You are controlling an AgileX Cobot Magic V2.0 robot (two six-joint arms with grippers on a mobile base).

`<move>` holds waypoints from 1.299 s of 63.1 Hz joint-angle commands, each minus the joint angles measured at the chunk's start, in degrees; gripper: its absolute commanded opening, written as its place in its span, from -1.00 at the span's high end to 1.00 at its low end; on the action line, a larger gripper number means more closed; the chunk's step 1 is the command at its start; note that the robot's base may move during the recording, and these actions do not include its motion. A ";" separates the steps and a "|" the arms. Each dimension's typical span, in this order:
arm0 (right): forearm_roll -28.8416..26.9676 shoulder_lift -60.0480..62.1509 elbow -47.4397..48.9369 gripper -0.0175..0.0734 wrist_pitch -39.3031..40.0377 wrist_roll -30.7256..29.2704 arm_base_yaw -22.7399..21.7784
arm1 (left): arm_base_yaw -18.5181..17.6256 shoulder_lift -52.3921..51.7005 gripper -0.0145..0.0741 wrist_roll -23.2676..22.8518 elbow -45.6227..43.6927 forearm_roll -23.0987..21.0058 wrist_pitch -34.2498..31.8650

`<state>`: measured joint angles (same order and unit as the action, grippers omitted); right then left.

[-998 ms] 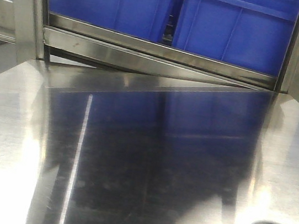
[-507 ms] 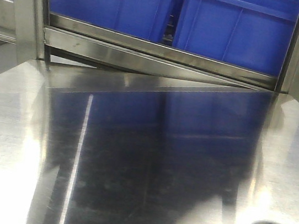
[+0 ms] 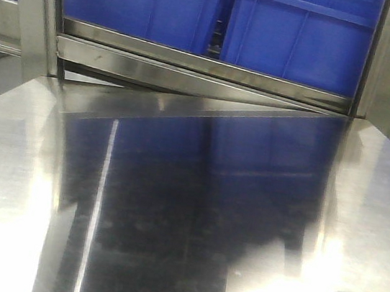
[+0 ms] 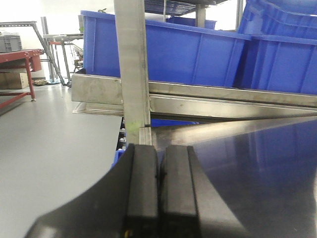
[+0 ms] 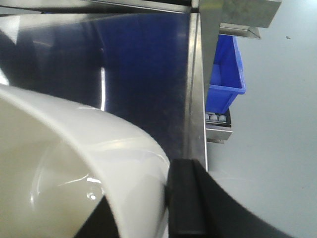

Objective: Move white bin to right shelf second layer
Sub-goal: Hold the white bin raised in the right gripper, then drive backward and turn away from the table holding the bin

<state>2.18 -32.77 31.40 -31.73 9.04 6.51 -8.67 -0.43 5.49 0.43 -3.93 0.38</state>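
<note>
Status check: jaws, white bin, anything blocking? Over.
Left gripper: jaws shut, empty. Right gripper: jaws clamped on white bin rim, at steel table's right edge. Blue crates fill rack ahead.

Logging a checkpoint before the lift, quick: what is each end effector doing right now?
Left end effector: closed, holding nothing.
Right end effector: closed on the rim of the white bin.

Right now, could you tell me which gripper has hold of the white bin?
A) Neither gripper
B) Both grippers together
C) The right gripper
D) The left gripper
C: in the right wrist view, the right gripper is clamped on the wall of the white bin, while the left gripper has its fingers closed together on nothing.
</note>
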 commanded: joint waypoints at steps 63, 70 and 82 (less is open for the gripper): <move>-0.21 -0.26 1.63 0.49 4.76 0.01 -0.29 | -0.13 -0.76 0.48 -0.43 1.90 -0.29 -4.91; -0.21 -0.26 1.63 0.49 4.83 0.01 -0.29 | -0.13 -0.76 0.48 -0.43 1.90 -0.29 -4.91; -0.21 -0.26 1.63 0.49 4.83 0.01 -0.29 | -0.13 -0.76 0.48 -0.43 1.90 -0.29 -4.91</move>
<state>2.09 -32.72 31.06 -31.94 9.04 6.51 -8.67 -0.43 5.49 0.43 -3.93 0.38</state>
